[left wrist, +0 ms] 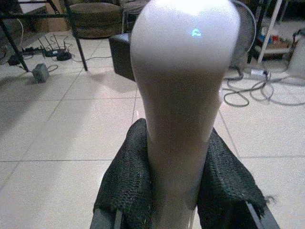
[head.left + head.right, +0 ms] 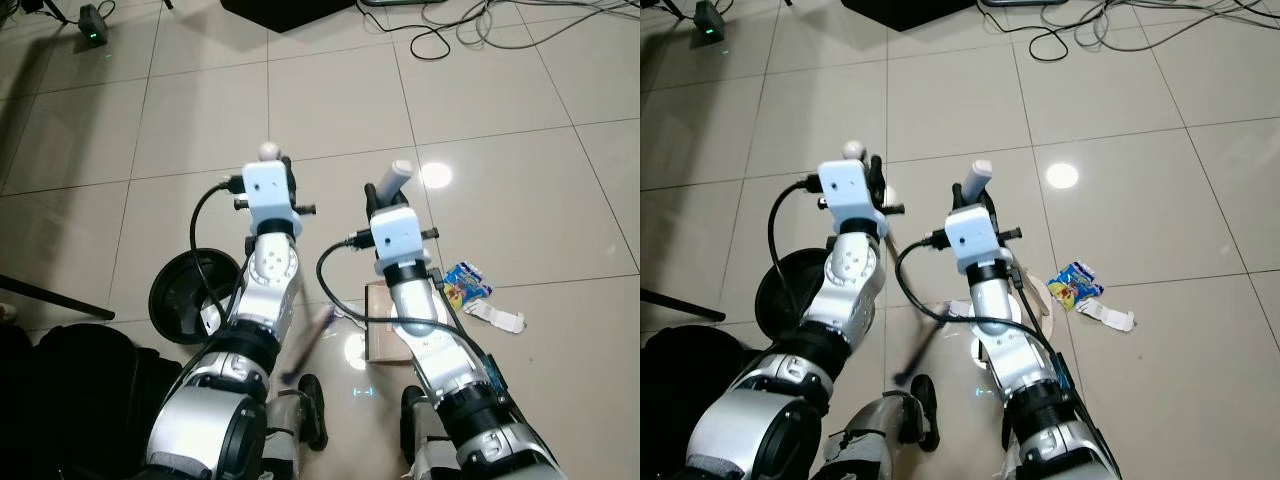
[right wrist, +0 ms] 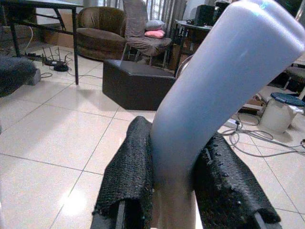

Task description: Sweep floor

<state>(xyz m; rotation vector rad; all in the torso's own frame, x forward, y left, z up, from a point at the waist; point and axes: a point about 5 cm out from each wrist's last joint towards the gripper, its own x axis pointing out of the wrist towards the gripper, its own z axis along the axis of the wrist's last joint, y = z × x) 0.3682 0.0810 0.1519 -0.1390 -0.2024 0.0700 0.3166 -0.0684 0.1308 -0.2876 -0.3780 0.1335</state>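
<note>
The robot stands on a tiled floor [image 2: 500, 200] with both silver arms raised in front of it. The left pincer [image 1: 174, 191] is pinching the rounded white top of a handle [image 1: 183, 86], its two black padded fingers [image 1: 126, 181] pressed against either side of the shaft. From the head views this handle runs down past the left arm as a thin, blurred stick [image 2: 310, 345] toward the floor between the robot's feet. Beside the left arm, a round black bin [image 2: 185, 295] sits low by the floor; whether it touches the tiles cannot be told.

The right pincer [image 3: 174, 191] is pinching a second pale, curved handle [image 3: 224, 81], its fingers [image 3: 131, 176] closed on the shaft just below the bend. In the head views that handle's tip [image 2: 398, 175] rises above the right wrist.

The litter lies on the floor just beside the right arm: a blue and yellow snack wrapper [image 2: 466, 281] and a crumpled white scrap of paper [image 2: 497, 317] touching or nearly touching it. The pan of the dustpan whose handle the right pincer holds is partly hidden under the right forearm.

Farther off, cables [image 2: 470, 25] trail across the tiles, a dark footstool [image 3: 136, 83] stands on the floor, and a small box with a green light [image 2: 92, 25] sits near the far left.
</note>
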